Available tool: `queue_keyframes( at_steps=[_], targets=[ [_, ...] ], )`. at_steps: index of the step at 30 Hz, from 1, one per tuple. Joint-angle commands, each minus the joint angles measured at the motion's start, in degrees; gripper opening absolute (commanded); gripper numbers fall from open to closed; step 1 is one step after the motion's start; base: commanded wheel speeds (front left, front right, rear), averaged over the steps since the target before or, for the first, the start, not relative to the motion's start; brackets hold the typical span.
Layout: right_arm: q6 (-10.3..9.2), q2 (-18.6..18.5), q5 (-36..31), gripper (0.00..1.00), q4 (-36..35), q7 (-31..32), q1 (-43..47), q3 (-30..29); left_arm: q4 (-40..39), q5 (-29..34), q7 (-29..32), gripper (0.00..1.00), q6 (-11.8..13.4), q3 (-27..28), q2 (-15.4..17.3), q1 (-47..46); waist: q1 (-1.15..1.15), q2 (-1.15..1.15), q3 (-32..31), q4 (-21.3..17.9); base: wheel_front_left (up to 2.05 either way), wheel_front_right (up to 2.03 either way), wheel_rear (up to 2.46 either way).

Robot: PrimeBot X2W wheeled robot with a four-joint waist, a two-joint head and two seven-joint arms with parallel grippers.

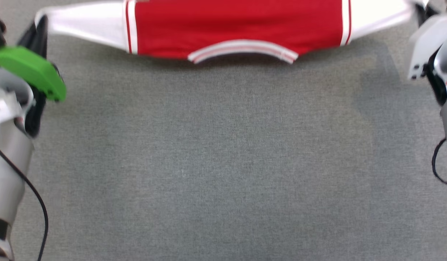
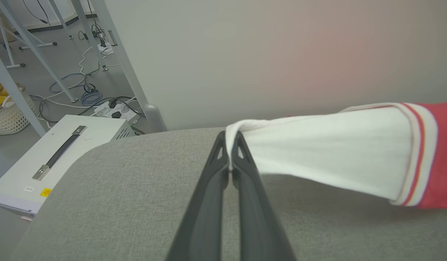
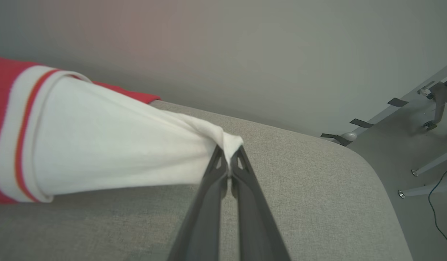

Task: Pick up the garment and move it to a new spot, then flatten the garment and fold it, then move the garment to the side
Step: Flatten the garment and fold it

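Left claw [image 2: 230, 145] clamped tight; right claw [image 3: 229, 157] likewise; both outstretched.

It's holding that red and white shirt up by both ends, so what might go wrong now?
1. The left gripper and right gripper each pinch just a small white tip of the garment; one tip might slip out, leaving it dangling lopsided.
2. It is stretched near the far edge of the table, by the wall; laid down there, part might slide off behind.
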Motion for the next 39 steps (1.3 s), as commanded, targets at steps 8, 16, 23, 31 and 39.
queue_keyframes(
  at_steps=[8,16,23,31,39],
  targets=[
    [-0.12,-5.2,11.9,0.00,-2.0,6.4,11.8,7.0,-3.0,-0.7,3.6,0.00,1.7,-3.0,1.8,13.9,0.00,0.00,-10.8,1.5,0.00,0.00,0.00],
    [-0.12,-9.5,23.3,0.00,-9.1,16.0,24.0,9.7,-10.3,-2.6,10.1,0.00,4.4,-4.8,3.5,25.7,0.00,0.00,-14.9,1.8,0.00,0.00,0.00],
    [-0.12,-13.0,32.4,0.00,-20.9,24.8,37.1,7.7,-21.5,-5.7,15.9,0.00,8.4,-5.2,7.1,37.9,0.00,0.00,-18.5,2.0,0.00,0.00,0.00],
    [-0.12,-13.5,34.2,0.00,-32.7,34.0,50.1,-0.2,-36.8,-8.8,20.8,0.00,13.7,-4.6,11.7,48.5,0.00,0.00,-19.7,2.1,0.00,0.00,0.00],
    [-0.12,-10.1,32.4,0.11,-41.6,40.1,57.1,-7.4,-48.8,-9.2,25.0,0.00,16.8,-5.5,13.9,51.6,0.00,0.00,-17.3,2.9,0.00,0.00,0.00]
  ],
)
